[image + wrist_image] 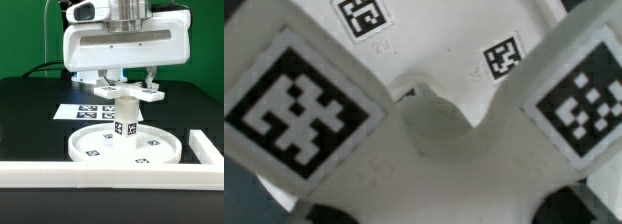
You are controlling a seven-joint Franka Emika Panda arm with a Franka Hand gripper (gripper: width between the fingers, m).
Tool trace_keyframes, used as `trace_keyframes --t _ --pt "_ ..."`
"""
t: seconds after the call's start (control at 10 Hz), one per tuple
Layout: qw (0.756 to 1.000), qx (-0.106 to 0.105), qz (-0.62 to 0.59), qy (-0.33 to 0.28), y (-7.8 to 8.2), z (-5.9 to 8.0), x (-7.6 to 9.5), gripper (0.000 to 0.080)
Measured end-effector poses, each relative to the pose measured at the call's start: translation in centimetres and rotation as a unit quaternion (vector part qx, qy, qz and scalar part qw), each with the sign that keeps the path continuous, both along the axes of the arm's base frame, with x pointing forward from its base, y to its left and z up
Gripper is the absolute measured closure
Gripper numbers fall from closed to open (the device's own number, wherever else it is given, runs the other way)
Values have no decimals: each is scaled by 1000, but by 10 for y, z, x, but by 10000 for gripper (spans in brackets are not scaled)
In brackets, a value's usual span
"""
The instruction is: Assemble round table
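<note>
One white cross-shaped plastic base (128,95) atop short white cylinder leg (125,122) on rimmed round disc (90,150) | gripper (129,88) straddles base, clamp unclear | keep it centred, level, twist gently

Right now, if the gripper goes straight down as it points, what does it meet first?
The cross-shaped base piece, right under the gripper, atop the upright leg on the round disc. Whether the gripper touches it now, I cannot tell.
</note>
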State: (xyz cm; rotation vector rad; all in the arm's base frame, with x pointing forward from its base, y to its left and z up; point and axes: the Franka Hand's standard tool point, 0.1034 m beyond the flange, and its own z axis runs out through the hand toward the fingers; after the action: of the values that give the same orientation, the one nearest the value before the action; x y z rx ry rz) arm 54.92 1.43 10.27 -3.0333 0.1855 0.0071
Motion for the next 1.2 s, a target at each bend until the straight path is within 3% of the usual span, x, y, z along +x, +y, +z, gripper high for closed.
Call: trace_keyframes --t 0.4,0.8,1.2 --pt "974 15 -224 10 -1 -1 1 347" --pt "916 30 -400 -13 3 -1 3 347" --pt "857 43 -513 4 6 -1 3 347"
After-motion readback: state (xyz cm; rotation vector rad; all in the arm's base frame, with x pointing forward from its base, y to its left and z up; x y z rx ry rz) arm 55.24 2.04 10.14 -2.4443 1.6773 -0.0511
